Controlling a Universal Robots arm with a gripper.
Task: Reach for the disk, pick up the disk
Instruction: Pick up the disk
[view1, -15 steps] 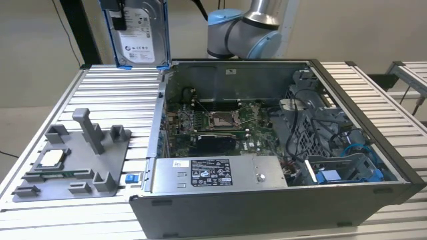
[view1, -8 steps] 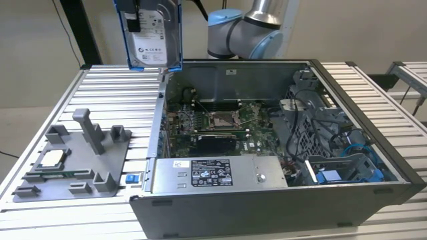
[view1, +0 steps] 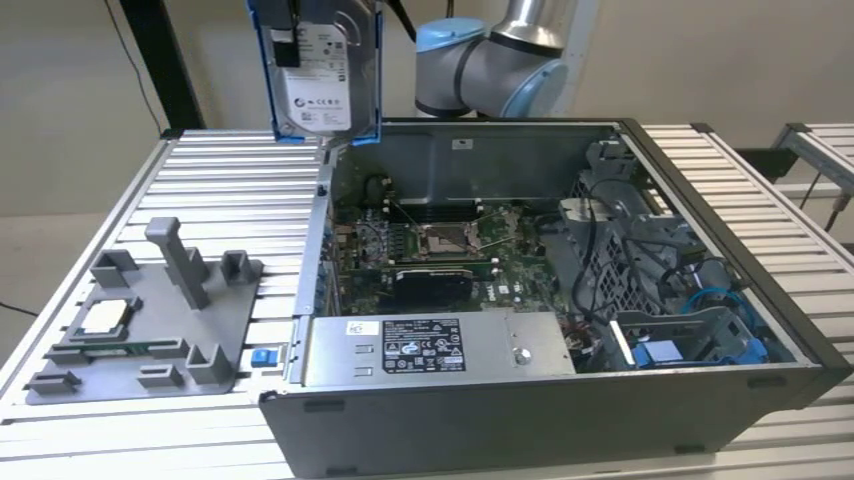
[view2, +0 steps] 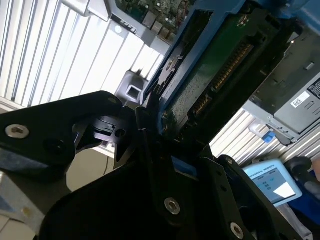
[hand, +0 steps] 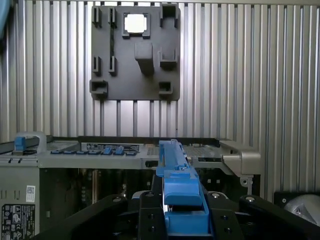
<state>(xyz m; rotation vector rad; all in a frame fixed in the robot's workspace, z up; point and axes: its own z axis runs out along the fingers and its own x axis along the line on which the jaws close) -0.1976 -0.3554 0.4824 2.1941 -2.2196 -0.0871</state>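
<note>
The gripper (hand: 183, 212) clamps the disk (view1: 320, 95) between its fingers (hand: 148, 215), holding it upright in the air at eleven o'clock of the open case (view1: 534, 425) in the exterior view.

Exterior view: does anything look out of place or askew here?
Only the disk: it hangs roughly upright in the air, clamped in the gripper, above the far corner of the open computer case rather than lying in it. That fits a pick-up; no damage or spill shows.
</note>
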